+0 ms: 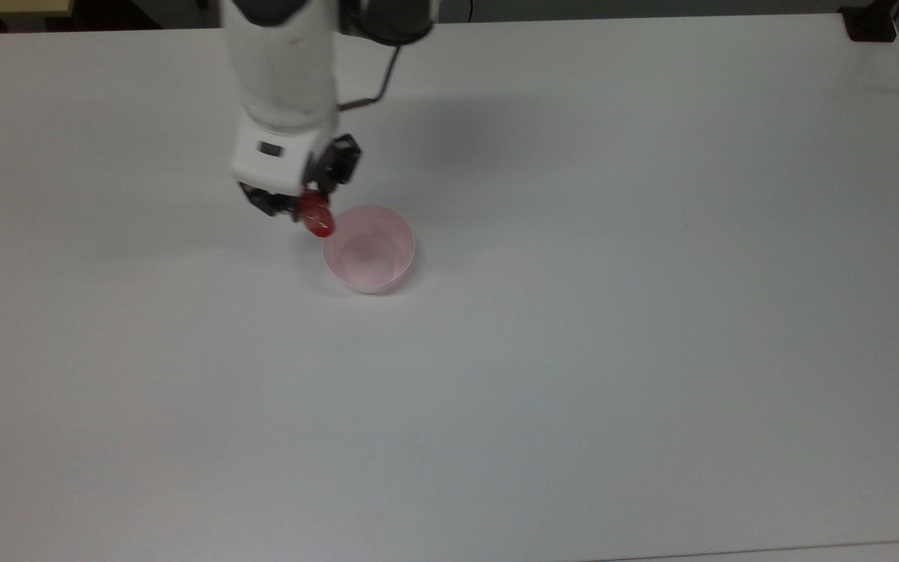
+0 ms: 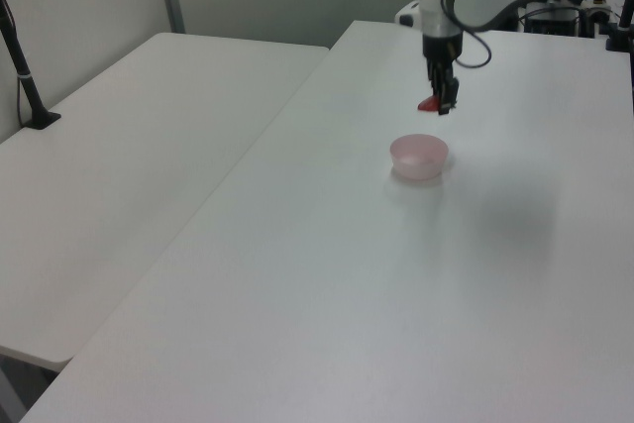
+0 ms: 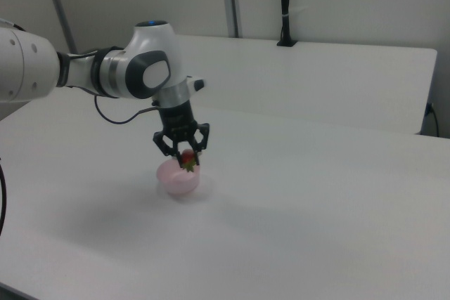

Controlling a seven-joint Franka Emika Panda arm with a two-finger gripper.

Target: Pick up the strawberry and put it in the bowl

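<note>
We see the glossy red strawberry [image 1: 316,217] hanging above the table just left of centre in the top view, beside the upright, empty pale pink bowl [image 1: 369,250].

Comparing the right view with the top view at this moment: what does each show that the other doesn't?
Right view alone: the strawberry's green leafy cap, the arm's elbow, a second table behind with a black pole on it.

Top view alone: the inside of the bowl, with nothing in it, and the strawberry's tip overlapping the bowl's rim on the top view's left.

Both: the gripper shut on the strawberry, close to the pink bowl on the white table.
</note>
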